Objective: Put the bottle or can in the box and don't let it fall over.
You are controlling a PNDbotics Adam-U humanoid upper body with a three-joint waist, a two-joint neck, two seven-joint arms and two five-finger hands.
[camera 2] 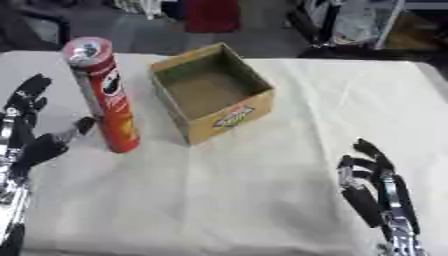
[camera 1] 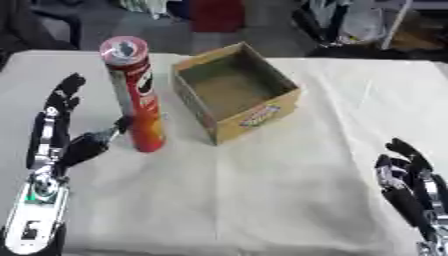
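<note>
**Tall red can waits beside open box as left robot hand closes in**

A tall red can (camera 1: 136, 95) with a silver top stands upright on the white-covered desk (camera 1: 262, 200), just left of an open cardboard box (camera 1: 234, 92) that holds nothing visible. The left robot hand (camera 1: 66, 127) sits beside the can with fingers straight and thumb reaching toward its lower half; contact cannot be confirmed. The step in hand appears to be the approach before the grasp. Next, the fingers would need to wrap the can, lift it clear of the box's near wall and set it down upright inside. The can's label shows a dark emblem but no readable words; a coloured sticker (camera 1: 260, 116) on the box front is likewise illegible. The right robot hand (camera 2: 376, 187) rests open near the lower right corner.
</note>
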